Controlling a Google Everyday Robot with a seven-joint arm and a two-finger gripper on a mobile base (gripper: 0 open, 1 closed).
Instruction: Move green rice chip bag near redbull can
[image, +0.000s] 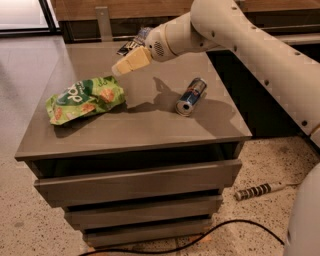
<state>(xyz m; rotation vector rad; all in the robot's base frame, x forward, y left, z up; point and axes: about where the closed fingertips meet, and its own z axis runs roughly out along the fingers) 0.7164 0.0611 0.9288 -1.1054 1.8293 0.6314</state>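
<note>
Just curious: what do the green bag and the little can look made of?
The green rice chip bag looks like thin plastic film, glossy and crinkled. The redbull can looks metal, its end shiny silver. The end effector hovers near the bag.

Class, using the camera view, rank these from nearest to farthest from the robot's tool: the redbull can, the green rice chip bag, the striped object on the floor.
The tool hovers above the back of the tabletop.
1. green rice chip bag: on the table, just below the tool, picture-left.
2. redbull can: lying on the table, picture-right.
3. striped object: down on the floor, far picture-right.
</note>
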